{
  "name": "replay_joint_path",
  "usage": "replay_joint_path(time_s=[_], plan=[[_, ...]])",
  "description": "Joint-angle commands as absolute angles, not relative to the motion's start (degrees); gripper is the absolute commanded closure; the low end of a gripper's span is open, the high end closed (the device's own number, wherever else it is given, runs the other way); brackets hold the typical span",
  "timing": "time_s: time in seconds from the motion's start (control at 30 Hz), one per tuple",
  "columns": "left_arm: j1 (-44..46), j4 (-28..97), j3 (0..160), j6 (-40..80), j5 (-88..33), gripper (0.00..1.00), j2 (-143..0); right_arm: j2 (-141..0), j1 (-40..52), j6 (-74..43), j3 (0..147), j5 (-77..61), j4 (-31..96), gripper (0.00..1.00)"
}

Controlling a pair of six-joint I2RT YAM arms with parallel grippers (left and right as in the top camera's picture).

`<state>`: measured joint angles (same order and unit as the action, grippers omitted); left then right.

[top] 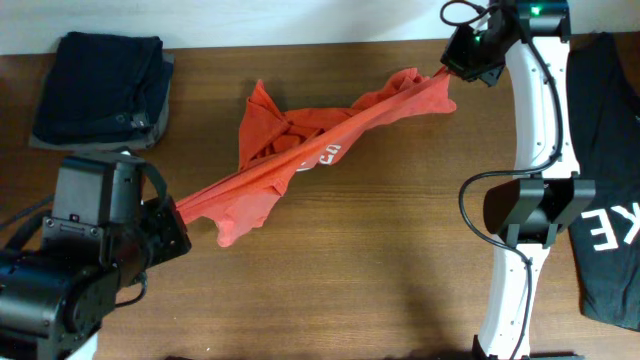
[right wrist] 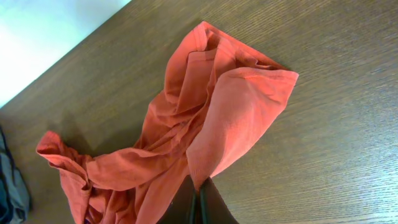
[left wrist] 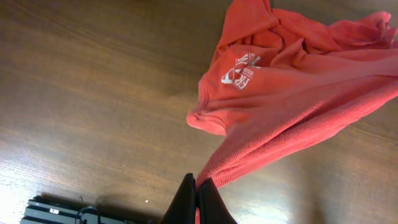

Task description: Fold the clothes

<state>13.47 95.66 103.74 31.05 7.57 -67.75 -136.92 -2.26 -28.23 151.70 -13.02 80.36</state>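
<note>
The red-orange T-shirt (top: pixel 300 150) with white lettering is stretched in a twisted band across the wooden table, from lower left to upper right. My left gripper (top: pixel 178 222) is shut on its lower-left end; in the left wrist view (left wrist: pixel 198 186) the cloth (left wrist: pixel 292 93) runs up and right from the closed jaws. My right gripper (top: pixel 450 62) is shut on its upper-right end; in the right wrist view (right wrist: pixel 199 190) the shirt (right wrist: pixel 211 118) hangs bunched above the closed jaws. The middle of the shirt sags crumpled on the table.
Dark navy folded garments with a grey one (top: pixel 100 88) lie at the back left corner. A black T-shirt with white letters (top: pixel 610 180) lies at the right edge, beside the white right arm (top: pixel 535 150). The table's far edge runs along the top.
</note>
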Motion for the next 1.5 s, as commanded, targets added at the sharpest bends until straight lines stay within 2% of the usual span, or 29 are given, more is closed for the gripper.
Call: replay_joint_path(time_s=[0.0, 0.03, 0.07, 0.1, 0.23, 0.57, 0.9, 1.0, 1.07, 1.13, 1.43, 1.47], plan=[[12.43, 96.68, 104.77, 30.06, 8.71, 1.0, -68.9, -136.44, -1.32, -27.2, 150.32, -8.4, 79.11, 0.92], [12.43, 96.71, 104.77, 30.04, 8.51, 1.0, -69.45, -136.44, -0.73, -27.2, 149.88, -8.38, 78.83, 0.83], [12.45, 96.71, 104.77, 29.82, 8.34, 0.99, -69.89, -136.44, -0.32, -27.2, 149.53, -8.36, 78.46, 0.69], [12.49, 96.71, 104.73, 29.67, 8.32, 1.0, -70.48, -136.44, 0.19, -27.2, 149.08, -8.19, 77.71, 0.62], [12.47, 96.71, 104.31, 29.67, 8.34, 0.99, -72.25, -136.59, 0.69, -27.22, 148.46, -8.21, 75.2, 0.47], [12.47, 96.71, 99.85, 29.67, 8.32, 1.0, -74.46, -139.35, 1.98, -27.29, 148.38, -10.15, 74.98, 0.42], [12.47, 96.07, 99.24, 29.67, 8.36, 0.99, -75.33, -139.85, 4.84, -26.81, 148.4, -11.64, 89.21, 0.41], [12.47, 96.07, 99.24, 29.65, 8.38, 0.99, -75.33, -139.87, 5.48, -19.25, 148.4, -11.6, 94.87, 0.33], [12.47, 96.03, 99.24, 29.67, 8.4, 0.99, -75.33, -139.96, 6.07, -10.31, 148.31, -11.64, 97.36, 0.13], [12.47, 95.42, 99.24, 29.65, 8.4, 0.99, -75.33, -139.98, 6.83, -5.13, 147.04, -11.79, 97.34, 0.01], [12.47, 95.2, 99.24, 29.65, 8.36, 1.0, -75.33, -140.05, 9.39, 3.05, 133.8, -11.84, 87.22, 0.0], [12.47, 95.22, 99.24, 29.65, 8.38, 0.99, -75.33, -140.05, 9.5, 3.01, 132.05, -11.92, 85.97, 0.03]])
